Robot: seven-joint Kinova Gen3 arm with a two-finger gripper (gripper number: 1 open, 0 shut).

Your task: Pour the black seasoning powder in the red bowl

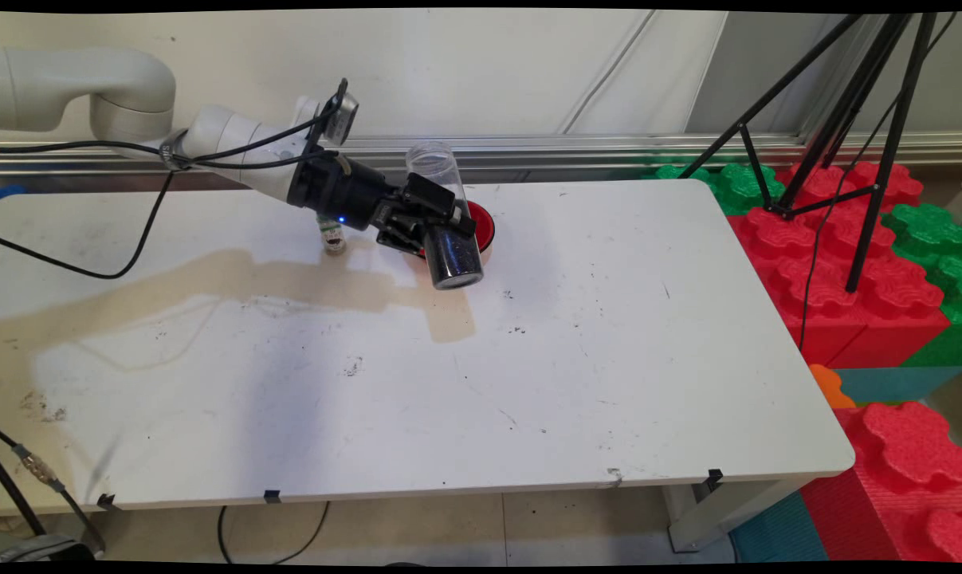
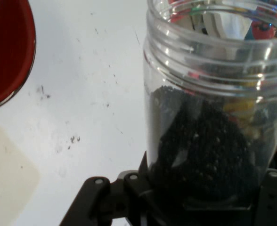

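Note:
My black gripper (image 1: 441, 219) is shut on a clear plastic jar (image 1: 446, 215) partly filled with small black beads. The jar is tilted, its open mouth up and towards the wall, its dark base towards the camera, held above the table. In the hand view the jar (image 2: 214, 117) fills the right side, beads settled near the fingers, threaded mouth empty at the top. A red bowl (image 1: 484, 223) sits on the table right behind the jar, mostly hidden by it. The same bowl (image 2: 6, 52) shows at the hand view's upper left edge.
A small bottle (image 1: 333, 237) stands on the table under the arm's wrist. Dark scuffs and scratches are scattered on the white table (image 1: 608, 359). A black tripod (image 1: 839, 143) and red and green foam blocks (image 1: 847, 263) stand off the table's right side.

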